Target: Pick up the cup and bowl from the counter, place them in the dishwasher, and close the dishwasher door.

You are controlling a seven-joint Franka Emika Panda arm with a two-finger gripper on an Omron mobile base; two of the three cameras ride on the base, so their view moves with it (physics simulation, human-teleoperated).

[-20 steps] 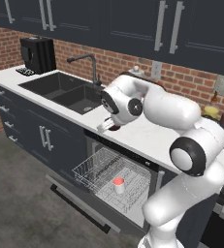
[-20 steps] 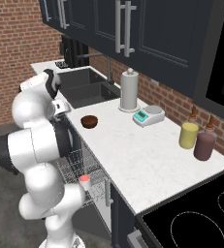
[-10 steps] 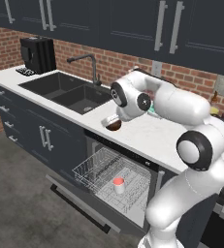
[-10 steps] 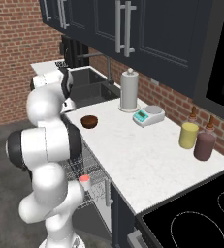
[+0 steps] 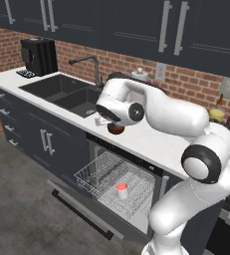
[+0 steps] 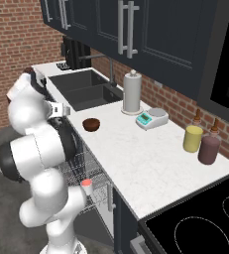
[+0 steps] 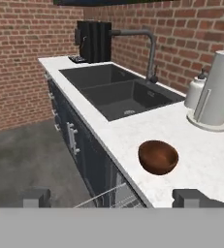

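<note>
The dark brown bowl (image 7: 158, 156) sits on the white speckled counter (image 7: 108, 130) near its front edge, right of the sink and in front of the paper towel roll. My gripper (image 7: 112, 197) is open wide, and the bowl lies ahead of it, slightly toward the right fingertip (image 7: 191, 196). In the left base view the hand (image 5: 105, 119) hovers just left of the bowl (image 5: 116, 129), half hiding it. The bowl (image 6: 91, 124) stands free on the counter. The white cup (image 5: 121, 190) stands in the pulled-out wire rack (image 5: 104, 174) of the dishwasher. The dishwasher door (image 5: 76, 206) hangs open, folded down.
A dark double sink (image 7: 114, 89) with a faucet (image 7: 150, 51) lies left of the bowl. A paper towel roll (image 6: 132, 93), a kitchen scale (image 6: 150, 118), a yellow bottle (image 6: 193, 138) and a maroon bottle (image 6: 209, 149) stand along the brick wall. A coffee machine (image 5: 39, 56) occupies the far corner.
The arm has swung its upper links toward the sink and the wrist has turned beside the bowl. The jaws stayed open. Bowl and cup have not moved.
</note>
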